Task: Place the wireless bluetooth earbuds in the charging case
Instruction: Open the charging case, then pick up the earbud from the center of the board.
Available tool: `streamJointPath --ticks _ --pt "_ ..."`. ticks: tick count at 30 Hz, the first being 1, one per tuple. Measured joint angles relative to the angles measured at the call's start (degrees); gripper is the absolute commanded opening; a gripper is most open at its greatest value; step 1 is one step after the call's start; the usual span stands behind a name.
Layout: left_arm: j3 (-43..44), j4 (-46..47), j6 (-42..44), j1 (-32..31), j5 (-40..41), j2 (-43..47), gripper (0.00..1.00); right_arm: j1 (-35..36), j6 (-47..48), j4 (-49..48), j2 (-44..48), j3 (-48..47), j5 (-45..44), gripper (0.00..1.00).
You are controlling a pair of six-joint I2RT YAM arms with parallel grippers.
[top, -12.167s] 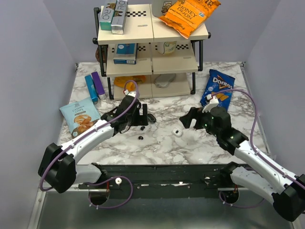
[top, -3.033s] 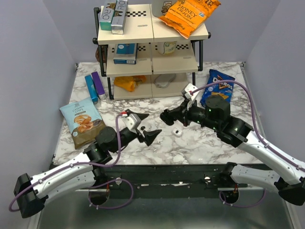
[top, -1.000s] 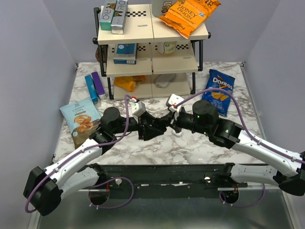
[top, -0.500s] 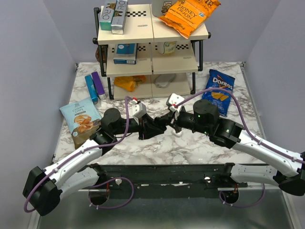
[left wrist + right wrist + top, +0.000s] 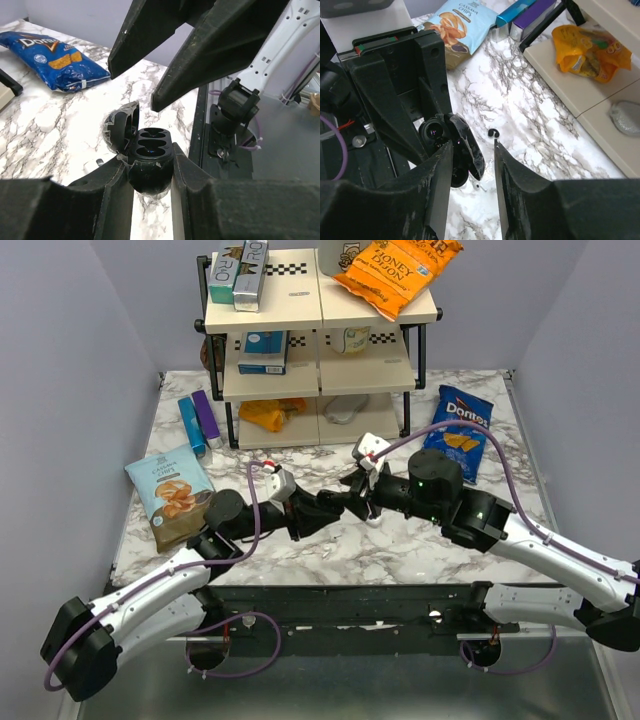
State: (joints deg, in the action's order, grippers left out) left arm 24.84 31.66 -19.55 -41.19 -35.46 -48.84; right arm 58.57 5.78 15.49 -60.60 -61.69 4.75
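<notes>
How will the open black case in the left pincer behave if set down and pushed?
Its rounded bottom suggests the case may rock or roll. The smooth shell probably slips easily. The raised lid might swing shut.

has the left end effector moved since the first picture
Yes. The left end effector has moved toward the table's near edge and slightly right, away from the cream tiered shelf rack.
</notes>
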Motion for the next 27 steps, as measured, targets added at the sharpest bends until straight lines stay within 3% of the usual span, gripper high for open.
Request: streamJointPath --ticks 1,4,8,14,18,27 --pt "-0.6 0.9 0.0 -0.5 1.1 0.2 0.00 0.0 -0.2 -0.1 0.1 0.0 0.0 0.63" --pt "-2.4 4.4 0.1 -2.1 4.4 0.9 0.00 0.0 -1.4 -0.1 0.5 0.0 -0.9 0.67" --pt "-7.8 11.6 0.2 -5.0 11.3 2.7 0.00 -0.5 -4.7 -1.5 2.4 0.3 -4.7 0.66" --pt "-17.5 20.1 2.4 -11.7 25.7 6.9 0.00 -6.8 -13.5 -6.5 5.3 6.6 -12.0 0.61" --pt "-19.3 17.5 3.9 -14.8 34.3 13.1 0.00 -7.7 -15.4 -8.9 1.7 13.8 -12.8 0.56" --pt "-18.1 2.2 6.0 -18.2 54.9 29.5 0.00 -7.7 -18.8 -10.2 -19.0 13.2 -2.5 0.50"
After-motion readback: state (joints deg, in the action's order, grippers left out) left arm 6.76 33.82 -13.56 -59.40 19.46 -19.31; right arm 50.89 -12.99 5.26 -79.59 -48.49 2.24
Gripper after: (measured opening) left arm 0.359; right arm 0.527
